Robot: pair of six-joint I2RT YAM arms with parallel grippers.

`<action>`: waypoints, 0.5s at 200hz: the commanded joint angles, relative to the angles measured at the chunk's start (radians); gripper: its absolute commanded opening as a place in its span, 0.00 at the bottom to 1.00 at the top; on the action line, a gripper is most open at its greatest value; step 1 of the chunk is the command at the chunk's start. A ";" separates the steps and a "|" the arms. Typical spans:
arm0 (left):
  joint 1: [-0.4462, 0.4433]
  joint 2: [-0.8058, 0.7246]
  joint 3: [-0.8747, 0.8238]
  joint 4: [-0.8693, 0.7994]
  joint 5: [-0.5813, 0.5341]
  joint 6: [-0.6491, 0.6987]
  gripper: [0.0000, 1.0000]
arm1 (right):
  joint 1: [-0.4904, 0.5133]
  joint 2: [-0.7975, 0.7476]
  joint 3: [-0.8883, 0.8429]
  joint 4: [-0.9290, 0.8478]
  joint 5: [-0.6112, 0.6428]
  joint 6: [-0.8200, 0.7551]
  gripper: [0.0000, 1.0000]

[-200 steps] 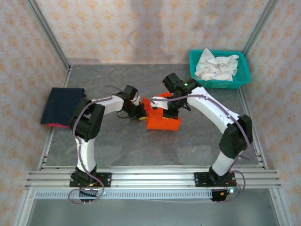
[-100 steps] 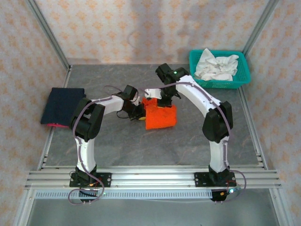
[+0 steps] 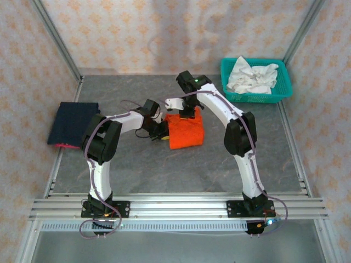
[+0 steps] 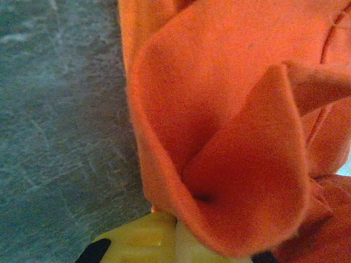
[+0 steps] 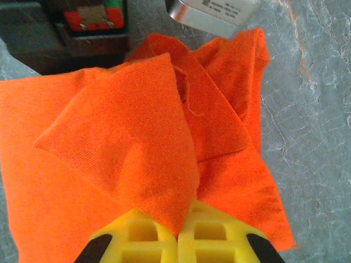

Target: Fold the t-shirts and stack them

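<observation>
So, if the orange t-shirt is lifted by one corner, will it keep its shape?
Probably not. The orange t-shirt looks floppy: its cloth curls in loose flaps where the right pincer pinches it. It seems thin and light, so a pull would likely drag or unfold it.
</observation>
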 commanded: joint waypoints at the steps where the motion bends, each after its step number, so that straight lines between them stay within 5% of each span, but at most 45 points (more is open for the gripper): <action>1: 0.013 0.018 -0.044 -0.076 -0.040 0.007 0.00 | -0.015 0.026 0.051 0.027 -0.014 -0.014 0.00; 100: 0.013 0.036 -0.042 -0.073 -0.026 0.009 0.00 | -0.025 0.163 0.153 0.132 -0.015 0.017 0.00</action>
